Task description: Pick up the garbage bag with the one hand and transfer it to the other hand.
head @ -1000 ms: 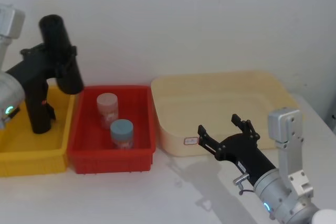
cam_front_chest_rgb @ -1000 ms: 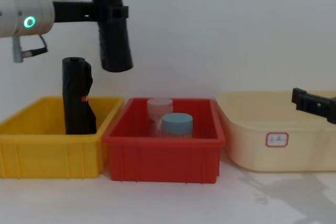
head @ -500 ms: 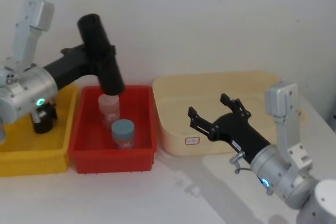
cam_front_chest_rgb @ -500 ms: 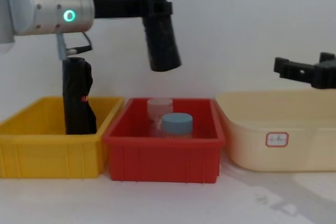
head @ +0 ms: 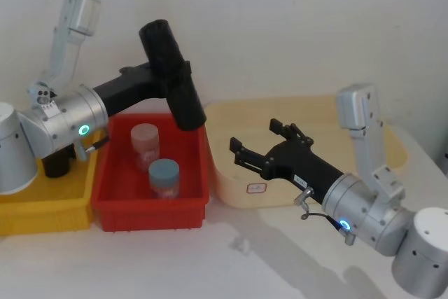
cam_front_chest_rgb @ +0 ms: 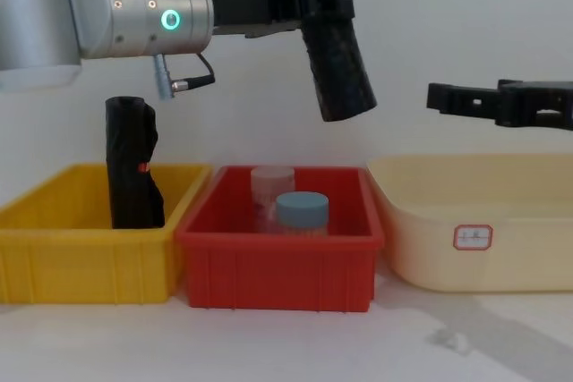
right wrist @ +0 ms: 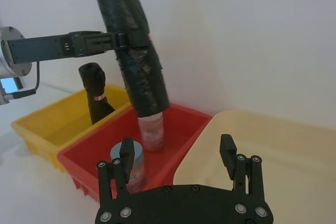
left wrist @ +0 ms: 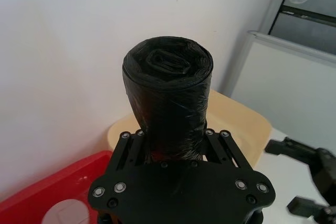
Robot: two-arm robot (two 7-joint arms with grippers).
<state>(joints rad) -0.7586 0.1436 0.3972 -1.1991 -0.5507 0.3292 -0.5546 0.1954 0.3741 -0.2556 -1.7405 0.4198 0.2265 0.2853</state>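
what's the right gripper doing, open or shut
Open: the right gripper has its fingers spread apart and empty, short of the garbage bag.

We note that the upper end of the garbage bag [cam_front_chest_rgb: 338, 60] runs off the chest view's top edge. In the head view the left arm [head: 59, 120] hides most of the second black roll [head: 56, 164] in the yellow bin [head: 42, 216]. The label [cam_front_chest_rgb: 472, 237] on the cream tub [cam_front_chest_rgb: 421, 252] is too small to read.

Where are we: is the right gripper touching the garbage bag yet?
Apart. The chest view shows bare wall between the garbage bag, clamped in the left gripper, and the open right gripper.
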